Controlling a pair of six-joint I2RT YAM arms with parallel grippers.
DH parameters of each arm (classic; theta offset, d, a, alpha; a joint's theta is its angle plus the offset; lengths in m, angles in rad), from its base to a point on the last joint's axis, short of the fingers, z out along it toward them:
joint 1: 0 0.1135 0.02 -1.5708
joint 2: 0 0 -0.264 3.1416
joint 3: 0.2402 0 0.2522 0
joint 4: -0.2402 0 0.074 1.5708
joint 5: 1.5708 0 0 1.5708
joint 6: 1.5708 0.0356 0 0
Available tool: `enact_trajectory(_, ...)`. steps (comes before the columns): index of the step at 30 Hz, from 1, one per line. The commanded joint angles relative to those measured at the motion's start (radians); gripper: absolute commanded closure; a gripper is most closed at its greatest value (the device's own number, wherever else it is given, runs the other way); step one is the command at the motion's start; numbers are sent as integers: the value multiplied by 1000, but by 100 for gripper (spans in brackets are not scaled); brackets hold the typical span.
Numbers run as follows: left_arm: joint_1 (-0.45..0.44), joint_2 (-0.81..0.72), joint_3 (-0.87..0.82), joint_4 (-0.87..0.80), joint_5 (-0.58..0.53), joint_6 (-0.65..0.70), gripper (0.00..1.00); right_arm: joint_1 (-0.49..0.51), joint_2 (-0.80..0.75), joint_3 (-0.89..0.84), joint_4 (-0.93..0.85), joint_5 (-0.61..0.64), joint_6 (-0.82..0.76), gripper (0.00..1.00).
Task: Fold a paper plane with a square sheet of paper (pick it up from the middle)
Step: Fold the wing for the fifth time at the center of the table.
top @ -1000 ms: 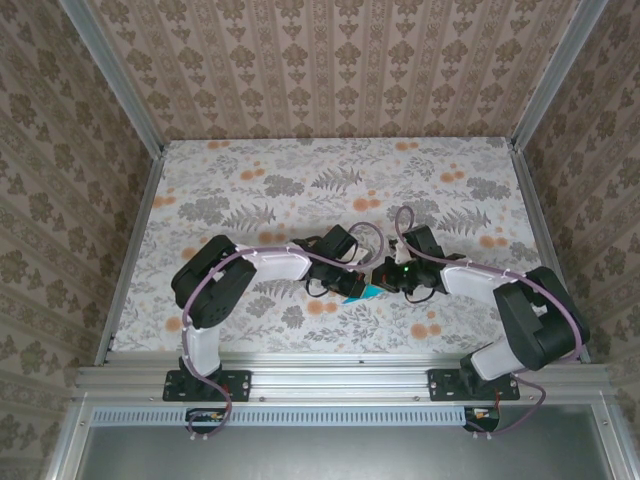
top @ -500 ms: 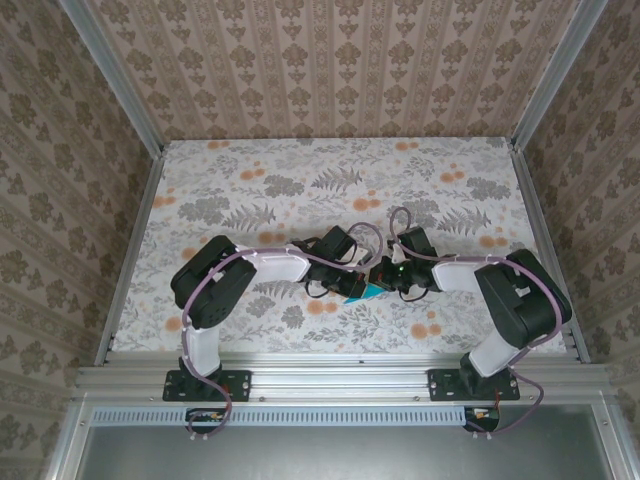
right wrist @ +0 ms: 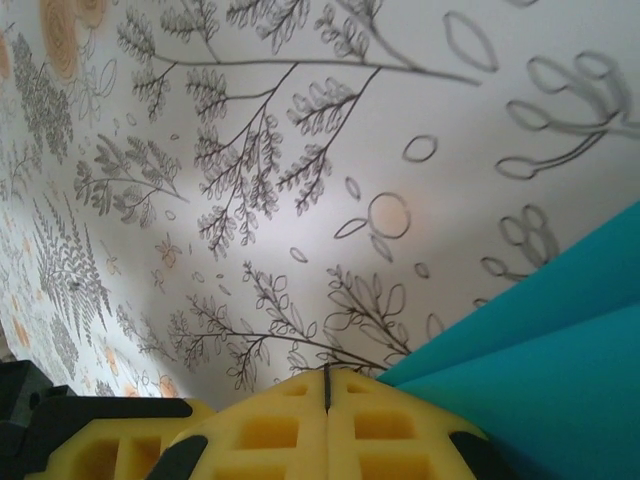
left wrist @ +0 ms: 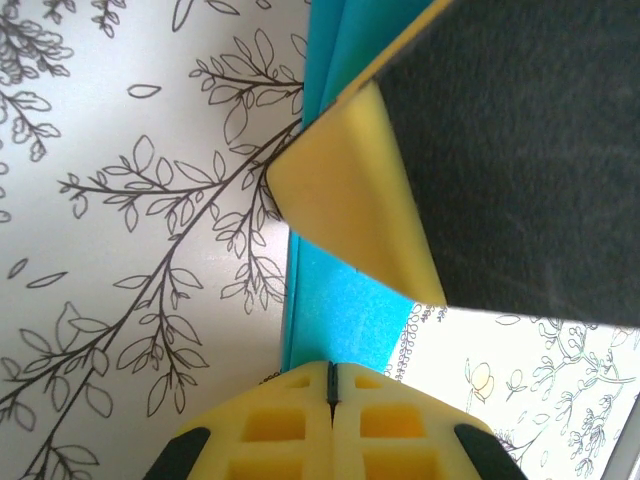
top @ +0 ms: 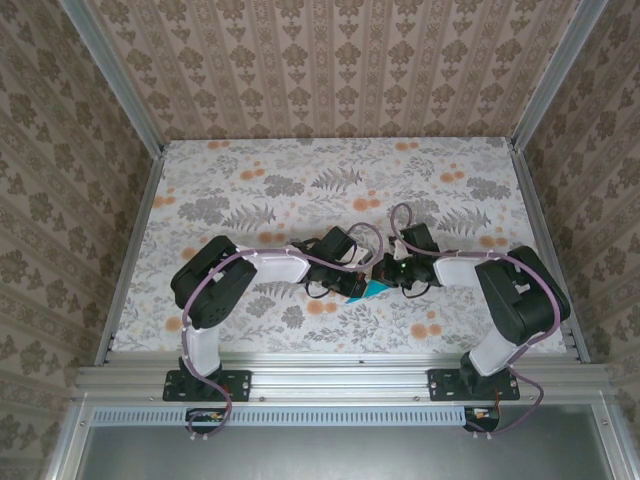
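Top: L gripper (top: 352,286) & R gripper (top: 388,278) sat tip-to-tip, near-centre of table (top: 300,180); folded teal sheet (top: 368,291) between them.
L wrist: jaws shut; sheet's long axis ran straight ahead from tips, R pad (left wrist: 350,200) on it.
R wrist: jaws shut; sheet touched tips' right side.
Grip vs press: couldn't tell.

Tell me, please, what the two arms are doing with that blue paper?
Both arms meet on the table over the square sheet of paper, which lies partly folded in layers. The left gripper and the right gripper are shut, tips at the paper, seemingly pressing a crease. Whether either pinches it is unclear.
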Motion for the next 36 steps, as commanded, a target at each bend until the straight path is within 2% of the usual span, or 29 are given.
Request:
enact_trajectory(1,-6,83,-72,-183,-88,16,96,-48,26,25,-64,134,-36,100)
enact_trajectory(20,-7,89,-82,-214,-94,32,96,-182,107,119,-84,123,-68,99)
enact_trajectory(25,-7,87,-86,-220,-94,35,96,-231,138,129,-56,79,-59,99)
enact_trajectory(36,-7,78,-109,-219,-92,30,96,-266,167,183,-53,55,-44,99)
